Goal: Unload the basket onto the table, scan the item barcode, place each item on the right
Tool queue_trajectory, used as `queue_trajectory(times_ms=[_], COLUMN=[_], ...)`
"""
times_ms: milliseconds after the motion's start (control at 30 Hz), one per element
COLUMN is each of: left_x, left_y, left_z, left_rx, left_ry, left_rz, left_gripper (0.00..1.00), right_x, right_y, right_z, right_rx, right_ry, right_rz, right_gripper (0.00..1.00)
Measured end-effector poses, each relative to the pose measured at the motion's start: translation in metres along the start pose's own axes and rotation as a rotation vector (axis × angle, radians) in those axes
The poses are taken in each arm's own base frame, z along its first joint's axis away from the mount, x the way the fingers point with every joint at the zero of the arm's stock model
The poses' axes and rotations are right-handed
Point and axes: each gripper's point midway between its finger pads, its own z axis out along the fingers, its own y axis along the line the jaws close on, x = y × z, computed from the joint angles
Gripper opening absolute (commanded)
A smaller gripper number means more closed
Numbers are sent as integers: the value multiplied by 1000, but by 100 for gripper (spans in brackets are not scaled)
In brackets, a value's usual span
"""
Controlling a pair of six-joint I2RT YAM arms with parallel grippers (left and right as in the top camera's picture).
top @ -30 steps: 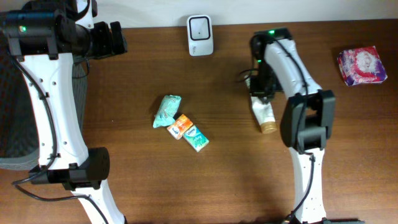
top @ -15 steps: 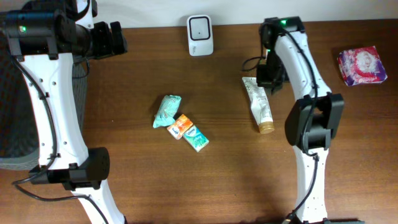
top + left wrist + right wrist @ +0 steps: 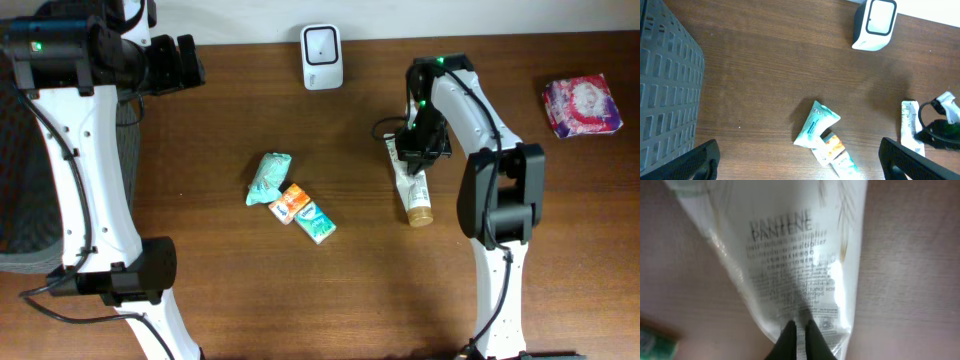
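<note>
We see a brown wood-grain table (image 3: 230, 300) spreading under the left gripper (image 3: 195, 62) and out to its right, the grain running sideways. Beyond the gripper, along the table's far edge, runs a pale wall (image 3: 240, 18), plain and evenly lit. To the gripper's left stands a dark grey mesh bin (image 3: 665, 100), its wall pierced with rows of slots. The light is soft and even; we catch a dull sheen on the wood ahead of the gripper, and the shadows are faint.
</note>
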Motion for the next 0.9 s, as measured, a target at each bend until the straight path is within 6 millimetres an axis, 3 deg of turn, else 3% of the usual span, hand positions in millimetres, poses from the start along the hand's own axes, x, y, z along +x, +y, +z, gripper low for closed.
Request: queue_trajectory(times_ms=[33,100,167,267,467,567,667,800,900], left_x=[0,0,0,0,0,0,0,0,0], left_y=[0,0,0,0,0,0,0,0,0], left_z=[0,0,0,0,0,0,0,0,0], left_rx=[0,0,0,0,0,0,0,0,0], left_ry=[0,0,0,0,0,0,0,1,0], left_rz=[0,0,0,0,0,0,0,0,0], left_gripper=[99,99,99,99,99,99,99,99,99], right_x=[11,7,4,8,40,39,34,17,15], right_y=[3,9,12,8,-7,-6,4,15,7], right_z=[-16,-40,-48,-41,11,15,5,-41,-43], right_rx=[2,-8,-11,13,51,42,-4,-29,21], right_ry=[46,-8,-36,-11,174,158,130,10,-5], right_rz=[4,-15,-28,-30,-9,-12,-14,-37,-40], right_gripper=[5,7,6,4,4,4,4,11,8])
